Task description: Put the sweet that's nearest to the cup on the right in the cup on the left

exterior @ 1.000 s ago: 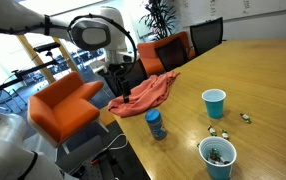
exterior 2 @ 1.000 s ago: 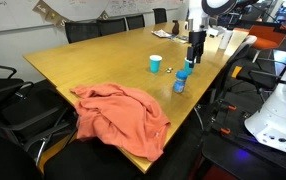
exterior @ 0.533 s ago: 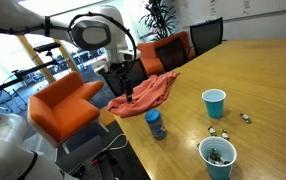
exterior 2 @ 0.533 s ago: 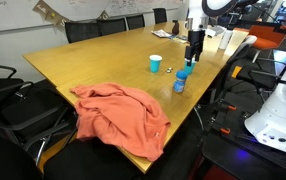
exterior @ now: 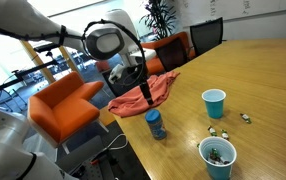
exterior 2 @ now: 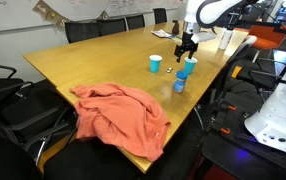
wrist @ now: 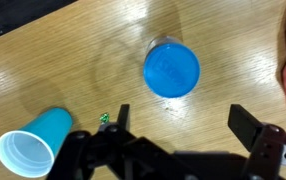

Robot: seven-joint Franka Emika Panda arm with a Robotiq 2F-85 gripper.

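**Above the Blue Bottle, Jaws Apart**

Toward the upper left of an exterior view, the arm (exterior: 103,42) folds at its white elbow joint. Its wrist drops steeply, so the gripper (exterior: 146,95) points down at the table (exterior: 263,70). The gripper hangs in front of the orange cloth (exterior: 161,88), up and left of the blue bottle (exterior: 155,123). In an exterior view taken from the far end of the table, the gripper (exterior 2: 186,50) sits at upper right, above the bottle (exterior 2: 179,83).

At the bottom of the wrist view, the two dark fingers (wrist: 118,125) stand wide apart with nothing between them. The bottle's round blue top (wrist: 171,70) lies in the upper middle of that frame, beyond the gap. At lower left is a light blue cup (wrist: 33,148). A tiny green sweet (wrist: 103,118) lies on the wood just right of it, untouched.

At the right of an exterior view, small sweets (exterior: 213,131) lie on bare wood between the upper cup (exterior: 214,103) and the lower cup (exterior: 218,157). They are well apart from the gripper.
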